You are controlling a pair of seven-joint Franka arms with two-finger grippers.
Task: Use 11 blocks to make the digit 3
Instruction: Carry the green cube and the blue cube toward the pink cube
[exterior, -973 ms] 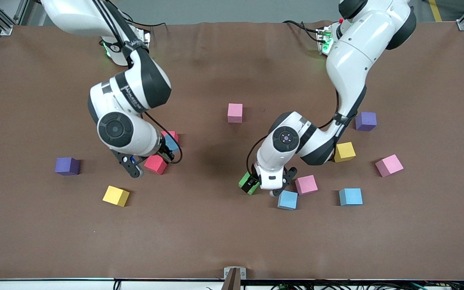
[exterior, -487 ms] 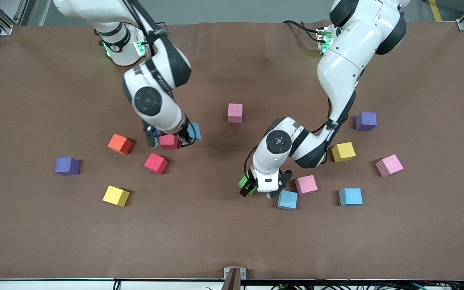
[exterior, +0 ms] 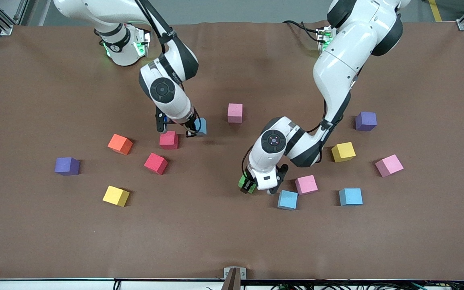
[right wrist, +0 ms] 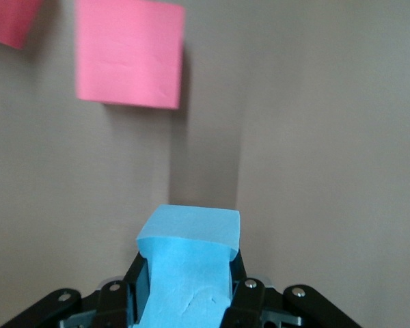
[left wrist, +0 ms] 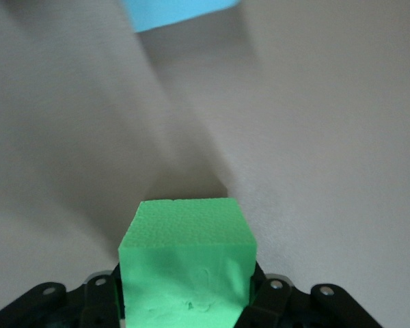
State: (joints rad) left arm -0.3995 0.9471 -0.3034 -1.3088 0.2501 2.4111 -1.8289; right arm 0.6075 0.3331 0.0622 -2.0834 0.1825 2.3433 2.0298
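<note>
My left gripper (exterior: 250, 184) is shut on the green block (exterior: 244, 183), low at the table's middle. In the left wrist view the green block (left wrist: 184, 263) fills the gap between the black fingers of the left gripper (left wrist: 184, 297). My right gripper (exterior: 193, 128) is shut on a light blue block (exterior: 202, 125), squeezed between the pads of the right gripper (right wrist: 188, 290). It hangs over the table beside a red block (exterior: 168, 139), which the right wrist view also shows as a red block (right wrist: 130, 53). The blocks lie scattered apart; no digit 3 is in view.
Toward the right arm's end lie a second red (exterior: 155, 163), an orange (exterior: 120, 143), a yellow (exterior: 116, 195) and a purple cube (exterior: 67, 166). Toward the left arm's end lie pink (exterior: 306, 184), light blue (exterior: 287, 199), light blue (exterior: 351, 196), yellow (exterior: 344, 152), pink (exterior: 389, 165) and purple (exterior: 365, 121). Another pink block (exterior: 235, 112) lies mid-table.
The left gripper has closed on the green block. The right arm has carried the light blue block away from the red blocks, toward the mid-table pink block, uncovering the orange one.
</note>
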